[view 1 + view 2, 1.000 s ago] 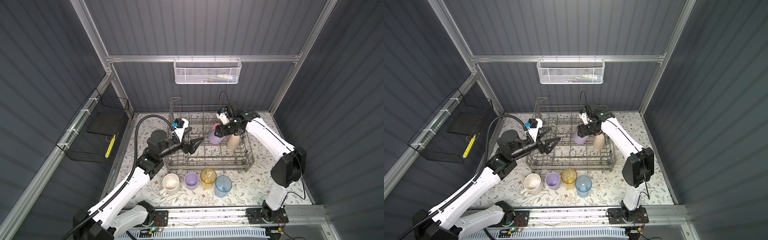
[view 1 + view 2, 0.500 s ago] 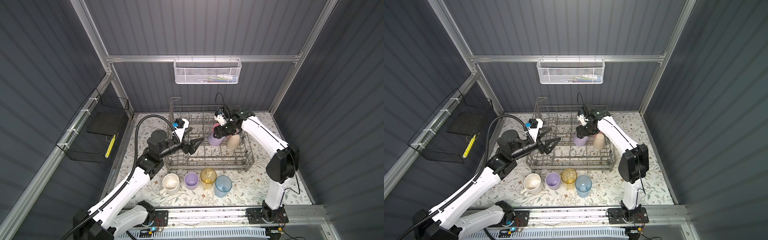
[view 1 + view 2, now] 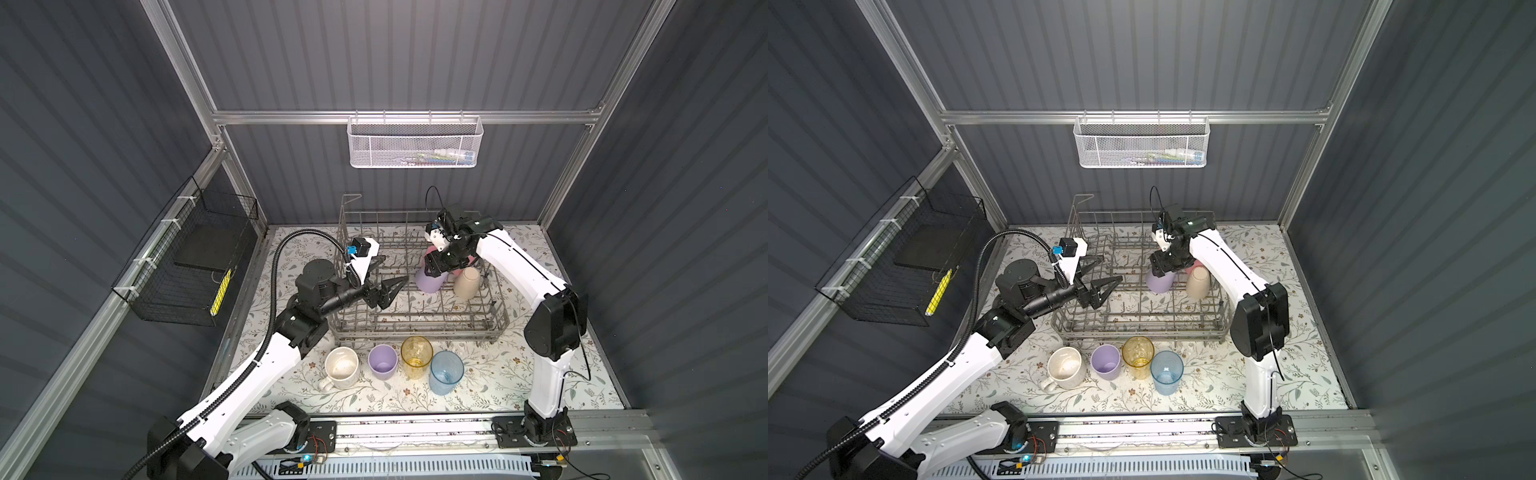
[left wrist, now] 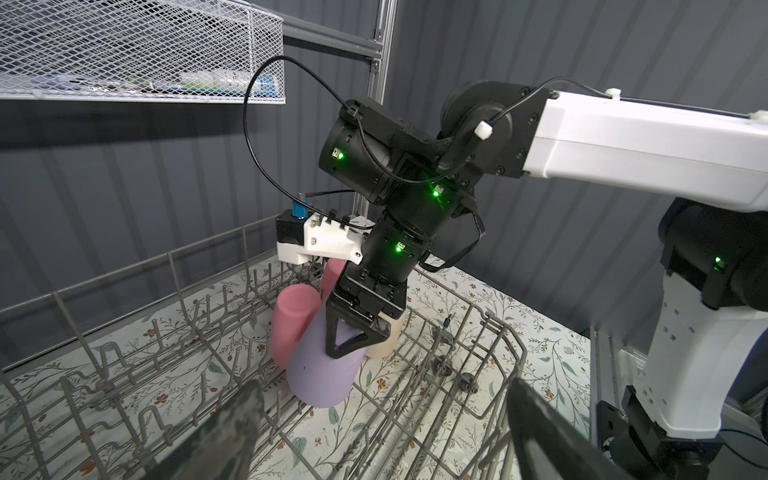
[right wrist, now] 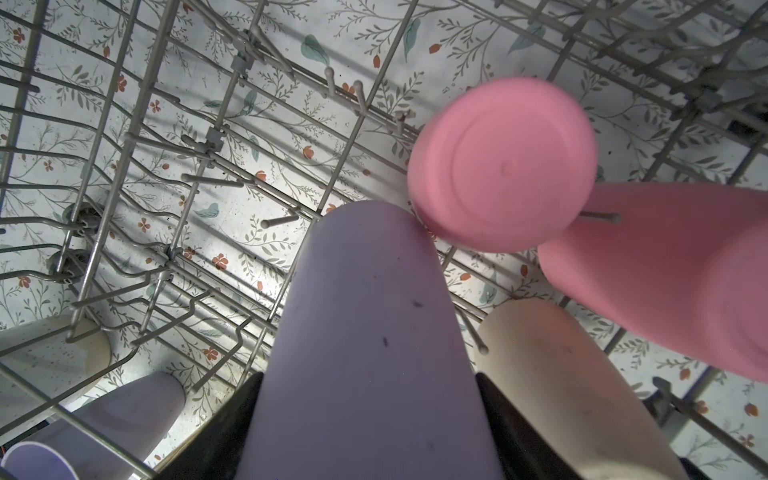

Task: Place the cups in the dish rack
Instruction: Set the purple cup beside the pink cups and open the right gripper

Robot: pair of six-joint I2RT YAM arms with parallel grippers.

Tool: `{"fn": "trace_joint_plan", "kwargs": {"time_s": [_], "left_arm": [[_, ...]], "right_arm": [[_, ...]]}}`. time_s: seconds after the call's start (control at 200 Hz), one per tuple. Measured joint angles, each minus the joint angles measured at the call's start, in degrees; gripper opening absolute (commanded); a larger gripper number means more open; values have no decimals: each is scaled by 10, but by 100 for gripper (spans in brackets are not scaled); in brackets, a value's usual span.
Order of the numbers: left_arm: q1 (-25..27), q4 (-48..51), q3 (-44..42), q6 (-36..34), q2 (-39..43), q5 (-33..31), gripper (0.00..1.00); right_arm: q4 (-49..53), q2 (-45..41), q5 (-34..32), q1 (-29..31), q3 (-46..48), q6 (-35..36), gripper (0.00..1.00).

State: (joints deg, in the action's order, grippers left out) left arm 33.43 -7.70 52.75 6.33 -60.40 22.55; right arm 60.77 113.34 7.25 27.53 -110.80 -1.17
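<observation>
Top views vs a sec ago: my right arm's elbow has swung in toward the rack's middle, while cup and fingers barely shifted. Left arm hasn't budged.

My right fingers (image 4: 353,318) pinch the lilac cup (image 4: 322,370) by its sides. It's mouth down, tilted, rim among the tines near the middle of the dish rack (image 3: 417,332). My read: it's approx seated and letting go comes next. That'd make 4 in, w/ the pink cups (image 4: 293,320) and beige cup (image 3: 467,281) just beside.

In the way: one pink cup sits close by the held cup's base (can't tell if touching), plus tines all round.

My left fingers (image 3: 392,286) are spread, empty, over the rack's left part, clear of the right arm.

Left on the tabletop (image 3: 519,374) out front: mug (image 3: 341,365), 2nd lilac cup (image 3: 382,361), yellow tumbler (image 3: 416,351), blue tumbler (image 3: 446,372).
</observation>
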Motion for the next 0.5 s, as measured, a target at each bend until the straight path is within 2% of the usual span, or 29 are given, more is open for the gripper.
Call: {"fn": "trace_joint_plan", "kwargs": {"time_s": [0.5], "left_arm": [[0,0,-1,-3,0,2,91]], "right_arm": [[24,40,-13,12,-24,2,51]]}}
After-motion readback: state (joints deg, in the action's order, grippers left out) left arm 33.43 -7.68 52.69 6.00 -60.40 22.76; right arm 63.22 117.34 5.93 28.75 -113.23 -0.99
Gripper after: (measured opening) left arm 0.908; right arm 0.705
